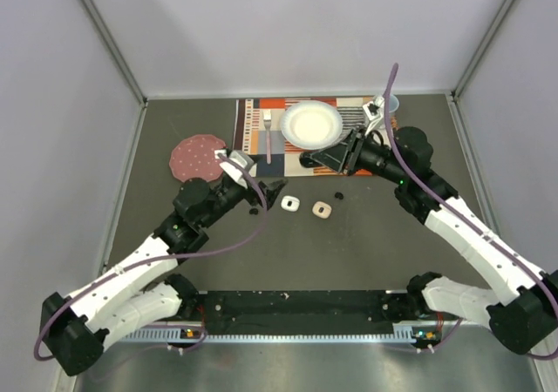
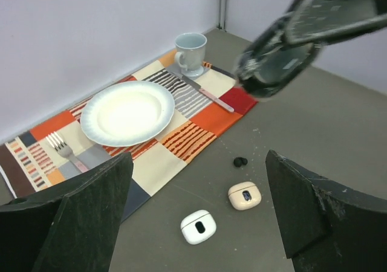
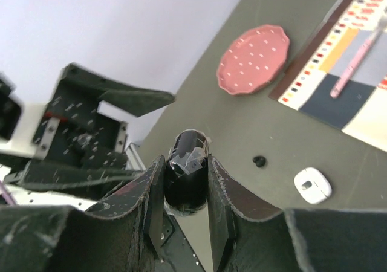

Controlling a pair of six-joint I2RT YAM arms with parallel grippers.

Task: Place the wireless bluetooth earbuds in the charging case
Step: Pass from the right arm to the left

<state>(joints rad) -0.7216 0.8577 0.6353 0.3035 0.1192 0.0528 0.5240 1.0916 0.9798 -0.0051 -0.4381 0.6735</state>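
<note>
My right gripper [image 3: 187, 193] is shut on a black charging case [image 3: 187, 174] that has a scrap of clear tape on it, held above the table in front of the placemat [image 1: 261, 139]. A white case [image 1: 289, 203] and a beige case [image 1: 322, 209] lie closed on the table. One black earbud [image 1: 338, 195] lies just beyond the beige case [image 2: 244, 195]. Another black earbud [image 3: 259, 161] lies to the left of the white case [image 3: 312, 185]. My left gripper [image 2: 198, 158] hovers open in the air to the left of the white case [image 2: 198, 226], with nothing between its fingers.
A striped placemat [image 2: 199, 127] carries a white plate [image 2: 103, 133], a fork [image 2: 63, 148], a knife [image 2: 202, 90] and a pale cup [image 2: 190, 49]. A pink dotted plate [image 1: 197, 157] sits at the left. Grey walls enclose the table.
</note>
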